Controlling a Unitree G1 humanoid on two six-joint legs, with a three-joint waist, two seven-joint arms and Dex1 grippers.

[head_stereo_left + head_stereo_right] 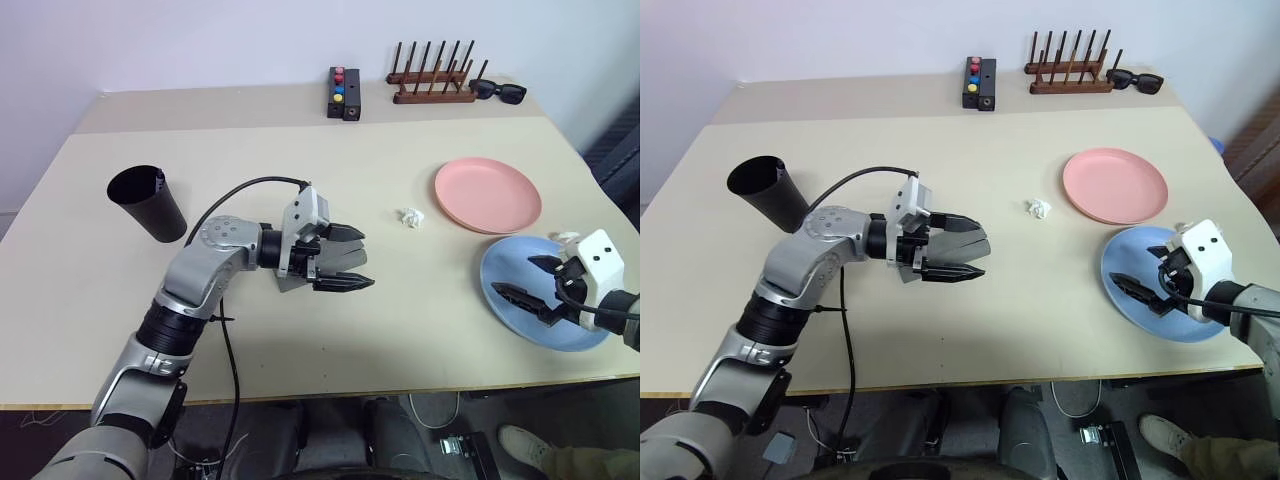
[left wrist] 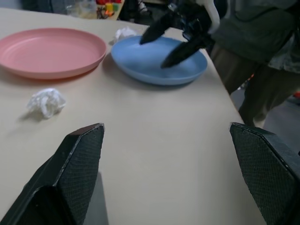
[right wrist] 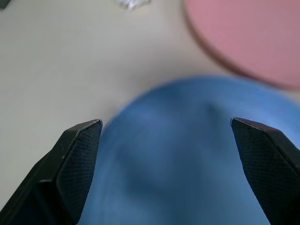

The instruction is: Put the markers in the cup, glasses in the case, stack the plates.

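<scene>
The black cup (image 1: 150,205) stands at the table's left; its inside is dark and the markers are hidden. My left gripper (image 1: 366,261) hangs open and empty over the middle of the table, pointing right. The salmon pink plate (image 1: 487,194) lies at the right. The light blue plate (image 1: 545,300) lies just in front of it, the two rims nearly touching. Open and holding nothing, my right gripper (image 1: 513,275) hovers over the blue plate's near left part; it also shows over that plate (image 2: 154,65) in the left wrist view. The case is out of view.
A crumpled white paper ball (image 1: 411,217) lies left of the pink plate. At the back stand a black box with coloured buttons (image 1: 344,92), a wooden peg rack (image 1: 432,80) and black sunglasses (image 1: 497,91). A person (image 2: 262,51) stands off the table's front edge, near its right end.
</scene>
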